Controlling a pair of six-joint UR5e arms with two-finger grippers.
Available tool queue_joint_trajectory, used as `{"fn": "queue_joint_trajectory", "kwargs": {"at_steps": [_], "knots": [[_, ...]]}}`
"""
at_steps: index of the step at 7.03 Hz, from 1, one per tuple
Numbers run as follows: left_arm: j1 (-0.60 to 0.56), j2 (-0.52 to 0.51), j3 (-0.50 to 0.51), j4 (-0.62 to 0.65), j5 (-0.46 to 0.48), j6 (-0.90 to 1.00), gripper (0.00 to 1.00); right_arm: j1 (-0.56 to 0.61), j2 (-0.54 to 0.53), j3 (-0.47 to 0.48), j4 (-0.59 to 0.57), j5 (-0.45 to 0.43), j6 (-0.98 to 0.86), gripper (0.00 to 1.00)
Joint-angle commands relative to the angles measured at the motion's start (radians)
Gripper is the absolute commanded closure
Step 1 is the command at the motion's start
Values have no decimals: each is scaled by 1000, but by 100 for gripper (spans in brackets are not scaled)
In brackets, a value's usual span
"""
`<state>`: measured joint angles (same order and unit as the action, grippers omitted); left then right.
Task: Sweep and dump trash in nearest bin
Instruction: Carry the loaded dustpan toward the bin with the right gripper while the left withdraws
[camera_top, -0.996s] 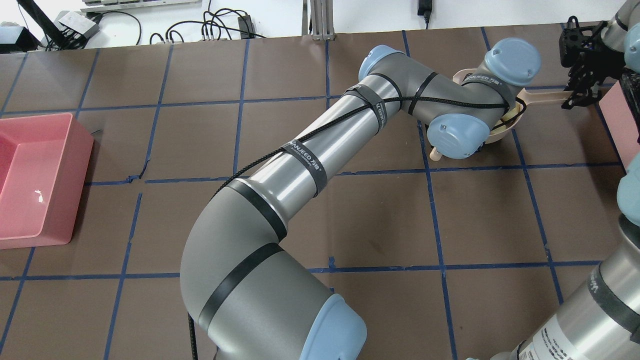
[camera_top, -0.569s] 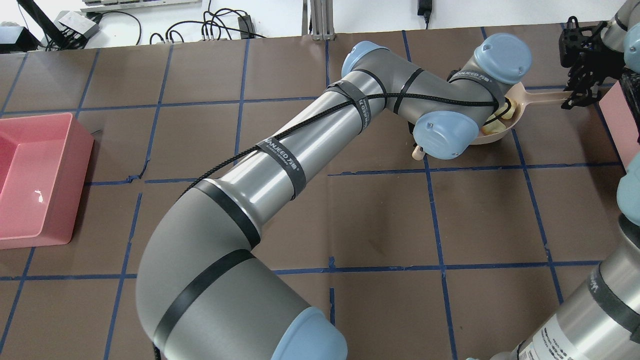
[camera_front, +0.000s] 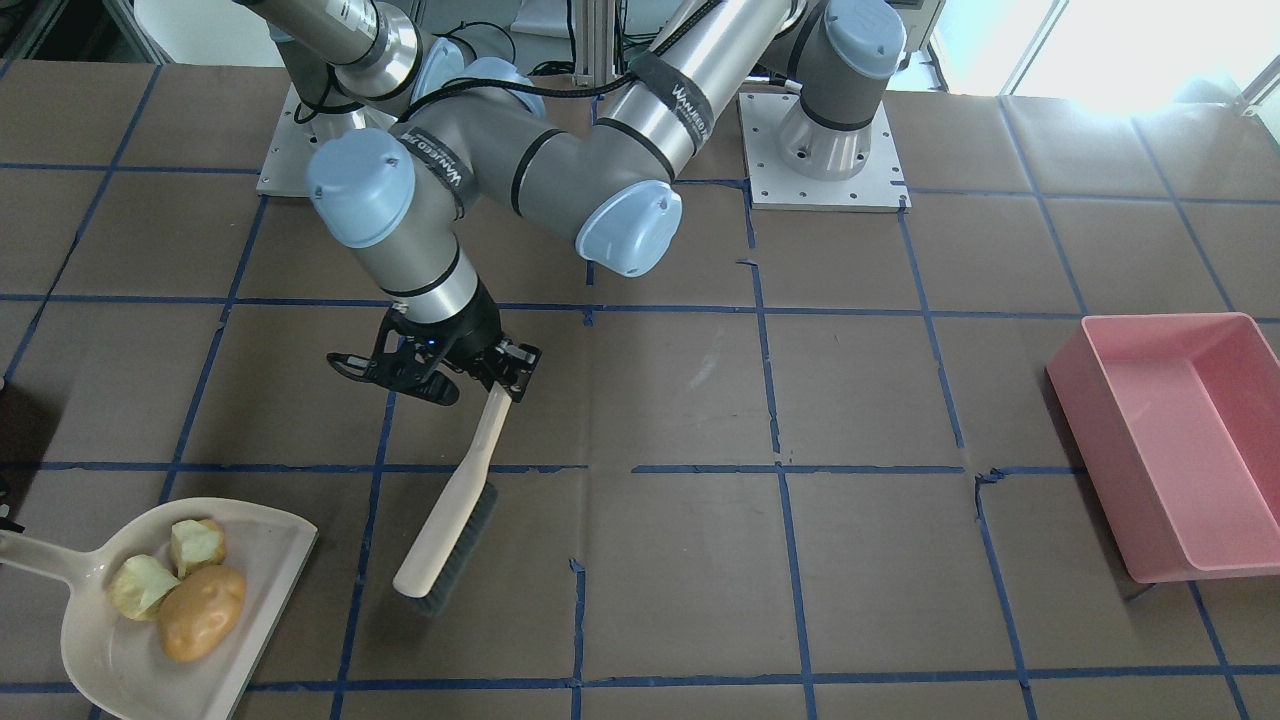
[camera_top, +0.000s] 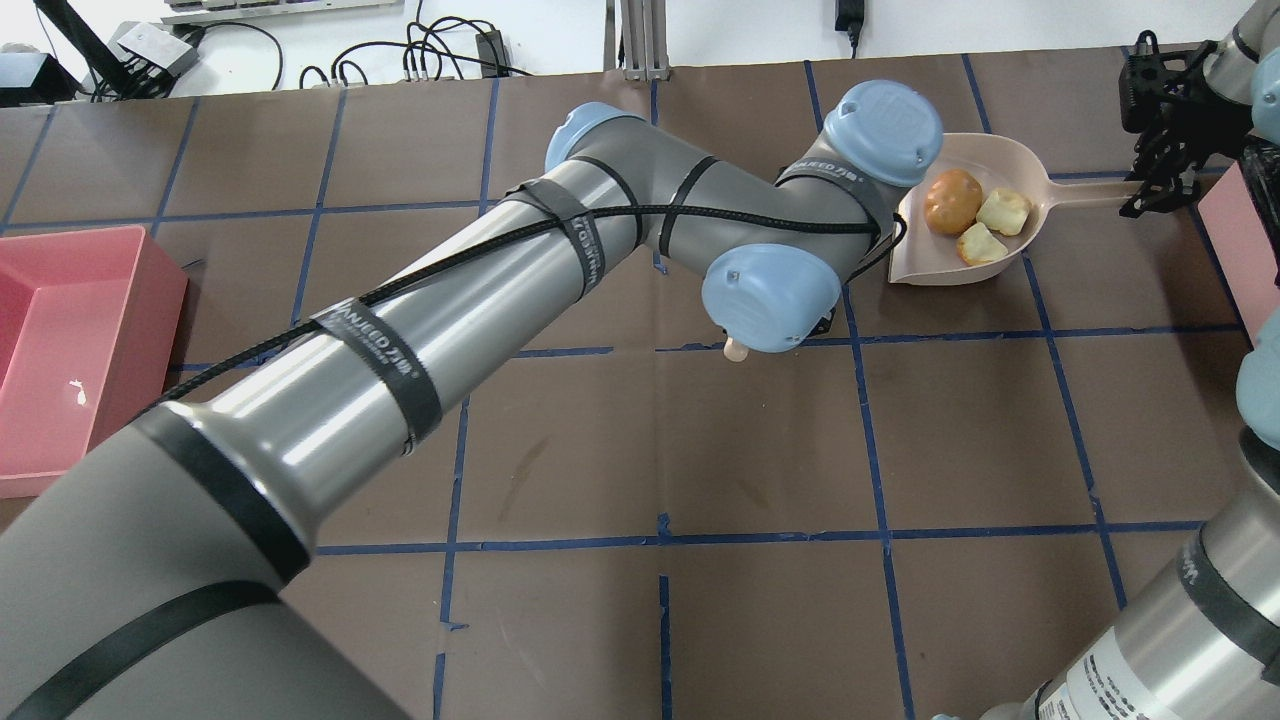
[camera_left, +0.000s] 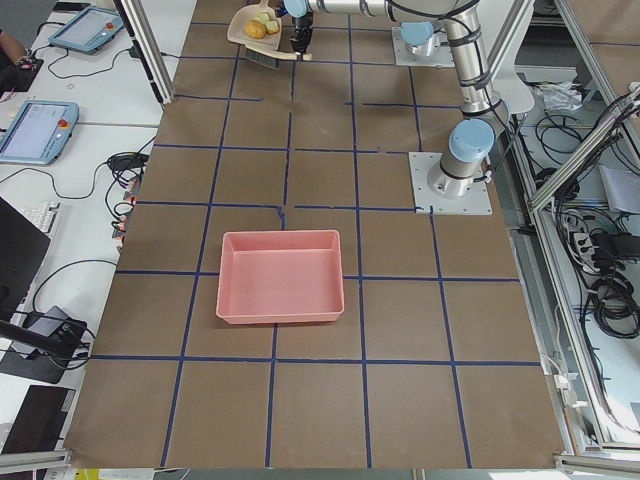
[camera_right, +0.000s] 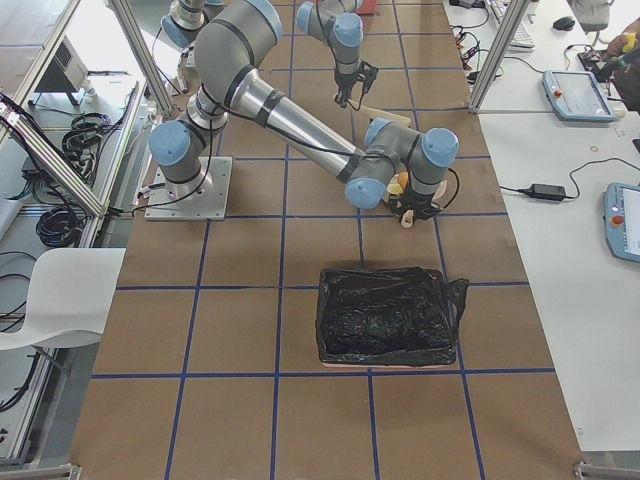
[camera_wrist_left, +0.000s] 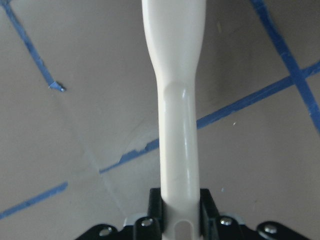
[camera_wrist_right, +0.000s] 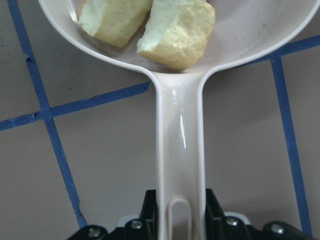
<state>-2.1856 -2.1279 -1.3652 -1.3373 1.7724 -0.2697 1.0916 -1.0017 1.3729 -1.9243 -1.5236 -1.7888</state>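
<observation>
Trash is all in the pan (camera_front: 268, 575): potato (camera_front: 201, 612) plus two chunks (camera_front: 197, 545). Overhead view: pan lies flat at 2 o'clock on the table, mouth facing 9, handle toward 3.

Right claw (camera_wrist_right: 181, 212) is clenched on the handle end. Left claw (camera_wrist_left: 180, 207) is clenched on the brush (camera_front: 445, 525) handle; brush head is near the pan mouth but apart from it; can't tell if the bristles touch the mat.

Risks, as I judge them:
- mouth is open and the potato is round; any nose-down tilt on the lift and it rolls out
- long handle pinched at its far end with the load at the other; pan could sag or twist in the grip
- left wrist (camera_top: 770, 295) hangs close to the pan at its 9; a swing that way would hit it; brush needs to clear first
- lined bin (camera_right: 386, 360) looks nearest, at the pan's 3; pink bin (camera_front: 1095, 470) is far off at 9; wrong pick means a long carry
- bag rim is loose and crumpled; pan lip may snag it

Surface: brown mat (camera_front: 900, 560) with a blue tape (camera_front: 780, 520) grid; tape is torn and lifting in spots and could catch a dragged lip.

Room: cables (camera_top: 440, 60) along the far edge; pendants (camera_right: 573, 95) on the side bench; chair (camera_right: 50, 295) behind the bases.
</observation>
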Motion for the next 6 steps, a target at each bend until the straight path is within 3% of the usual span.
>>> {"fn": "queue_joint_trajectory", "kwargs": {"at_steps": [1, 3, 4, 6], "knots": [[30, 209, -273, 24, -52, -51, 100, -27, -12, 0, 7, 80, 14, 100], [29, 389, -496, 38, -80, -153, 100, -82, -35, 0, 42, 146, 14, 100], [24, 391, -553, 49, -106, -202, 100, -100, -82, 2, 83, 166, 14, 100], [26, 392, -565, 90, -180, -278, 100, -172, -167, 0, 161, 183, 9, 100]]}}
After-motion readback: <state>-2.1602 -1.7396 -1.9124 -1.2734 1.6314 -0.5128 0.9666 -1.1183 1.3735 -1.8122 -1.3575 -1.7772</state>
